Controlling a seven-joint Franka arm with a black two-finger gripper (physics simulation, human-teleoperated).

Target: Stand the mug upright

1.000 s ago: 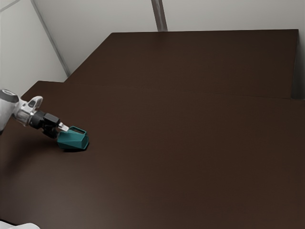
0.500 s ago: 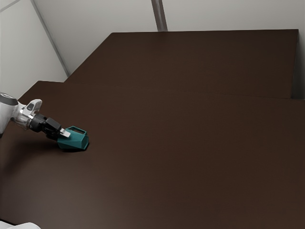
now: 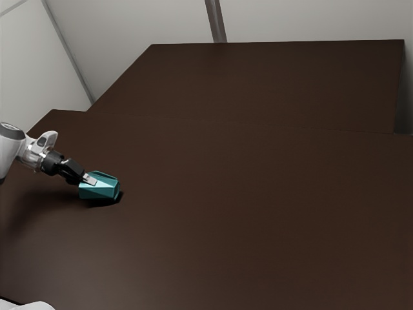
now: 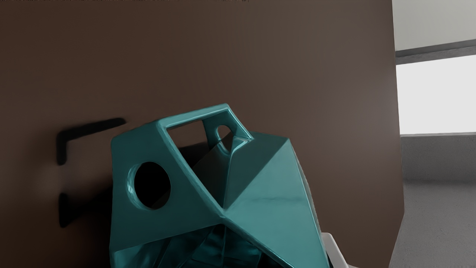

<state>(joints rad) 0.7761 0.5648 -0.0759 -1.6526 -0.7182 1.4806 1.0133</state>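
Mug taken as landmark. It is seen lying on its side, faceted and teal, with its mouth turned toward the end effector. The mug is not upright. Its angular handle is seen along its upper side, and a round hole is noted in the flat panel beside the handle's opening. The end effector is positioned at the mug's mouth end, overlapping it in the exterior view; it is holding the mug. The arm is extended to the mug from the exterior view's left. A dark shadow is cast just under the mug. Whether the mug is touched by the dark brown surface cannot be determined. Behind the mug, well apart, a second brown tabletop is seen. Farthest from the mug, pale walls are recorded, crossed by a grey upright strip.
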